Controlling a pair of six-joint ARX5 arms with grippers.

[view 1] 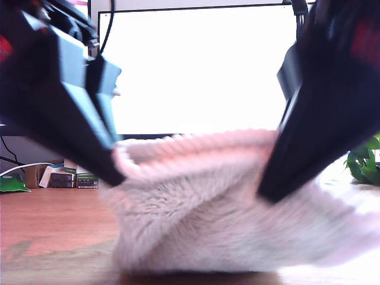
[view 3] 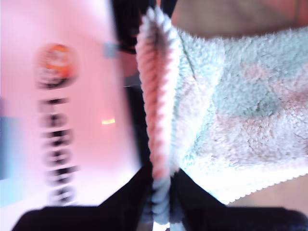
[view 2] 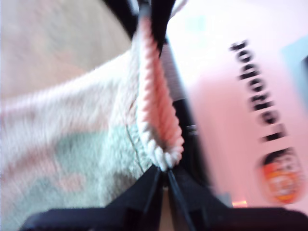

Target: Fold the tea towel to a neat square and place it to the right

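My first gripper [view 2: 162, 174] is pinched tight on the corded pink edge [view 2: 159, 110] of the tea towel [view 1: 202, 208], a fluffy pale pink terry cloth with pale blue-green patches. My second gripper [view 3: 161, 179] is clamped on the same cord, its jaws closed with the rope-like rim running straight up out of them. In the exterior view two dark arms come down, one from each side of that view, and meet the cloth at its raised upper edge; the wrist views do not settle which arm is which.

The towel is held over the middle of the wooden table [view 1: 47, 225], its top edge lifted between the two holds while the rest hangs clear of the wood. To my eye this is the fold in progress: an edge picked up, ready to be carried over the lower part. The next move calls for both holds travelling together at an even height, so the edge lands square.

The pile looks thick and plush, likely to bunch rather than crease. The twisted cord gives the jaws a firm ridge.
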